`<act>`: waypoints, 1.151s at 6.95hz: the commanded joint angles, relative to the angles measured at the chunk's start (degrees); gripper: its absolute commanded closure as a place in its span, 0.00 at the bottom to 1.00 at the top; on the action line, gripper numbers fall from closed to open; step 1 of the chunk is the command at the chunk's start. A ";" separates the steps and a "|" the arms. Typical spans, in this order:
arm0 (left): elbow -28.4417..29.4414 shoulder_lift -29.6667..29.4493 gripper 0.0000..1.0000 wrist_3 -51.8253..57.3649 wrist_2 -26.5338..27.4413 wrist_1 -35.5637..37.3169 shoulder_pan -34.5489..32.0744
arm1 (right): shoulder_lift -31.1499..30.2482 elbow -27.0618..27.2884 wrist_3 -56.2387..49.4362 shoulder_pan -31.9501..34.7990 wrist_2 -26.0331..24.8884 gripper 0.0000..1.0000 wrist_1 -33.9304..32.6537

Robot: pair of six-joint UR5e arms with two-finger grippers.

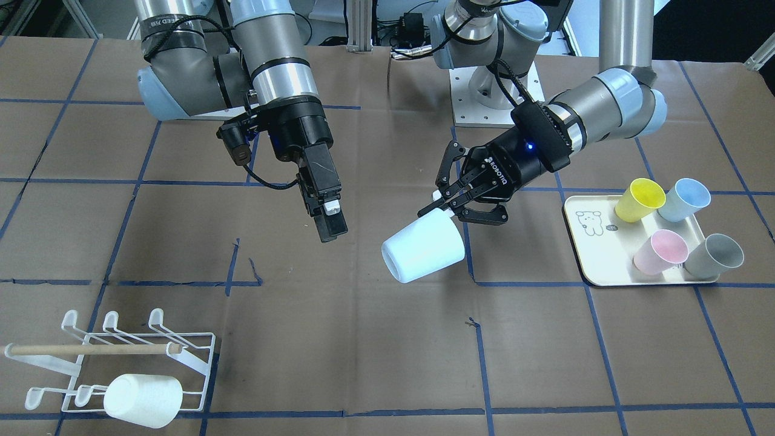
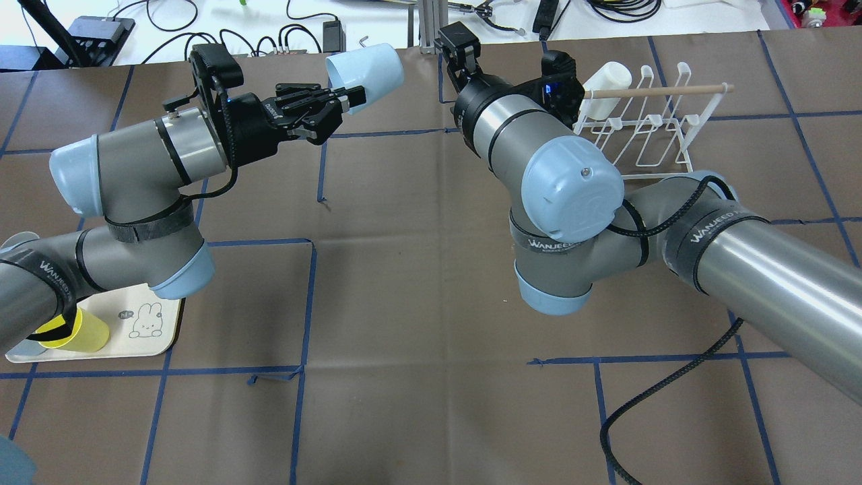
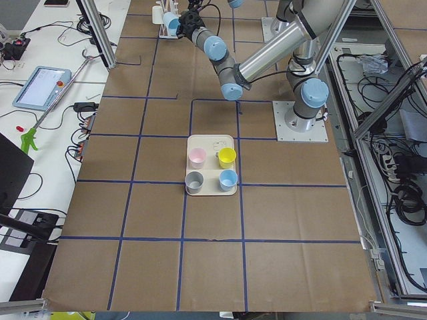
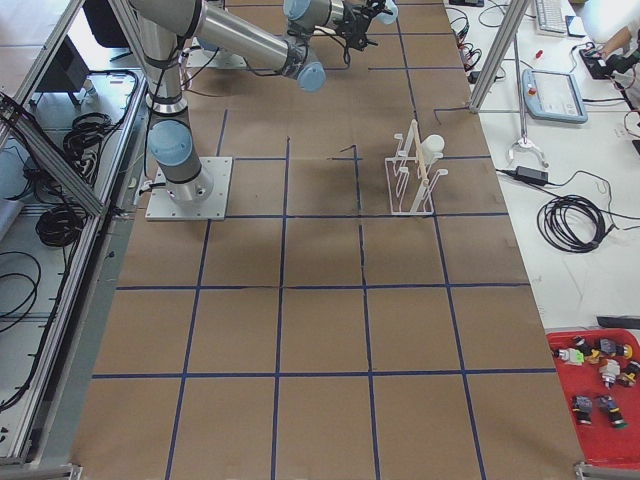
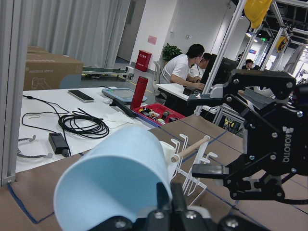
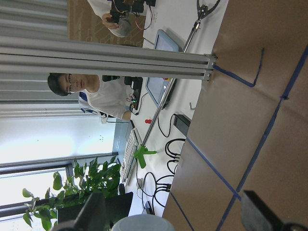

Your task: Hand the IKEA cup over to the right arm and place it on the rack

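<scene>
Left gripper [image 1: 439, 212] is clamped on the pale blue IKEA cup [image 1: 424, 249], pinching one spot at its wide end. It looks like one finger is inside the mouth and one outside, but the front view is too cluttered there to be sure. The cup is up off the table [image 1: 363, 339], tipped over on its side, roughly mid-table. In the front-facing view its long axis runs from 2 to 8 o'clock, with the mouth end at 2 by the fingers and the closed base pointing to 8. From overhead the base points to about 2 o'clock, toward the rack's side of the table.

Right gripper [image 1: 330, 223] sits at about 10 o'clock from the cup in the front view, near it but not touching, with its fingers aimed toward 5. Its jaws are spread, and both wrist cameras show the two fingers well apart.

The rack [image 1: 209, 357] stands at the 8 o'clock corner of the front view, well apart from both grippers. It has its dowel bar [image 1: 91, 349] across the top and a white cup [image 1: 142, 399] lying on the row at the bottom of that view. The tray [image 1: 590, 242] is at 3 to 4 o'clock, and on it stand a yellow cup [image 1: 639, 200], blue cup [image 1: 684, 198], pink cup [image 1: 660, 251] and grey cup [image 1: 714, 257].
</scene>
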 commanded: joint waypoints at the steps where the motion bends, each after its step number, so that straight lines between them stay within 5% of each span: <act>1: -1.71 -0.22 0.99 0.00 -0.32 2.37 0.02 | -0.54 -1.37 1.41 1.85 2.84 0.00 5.11; 8: -2.69 -0.31 0.99 0.00 -0.40 3.61 0.02 | 4.89 -7.79 7.04 5.20 2.14 0.01 5.82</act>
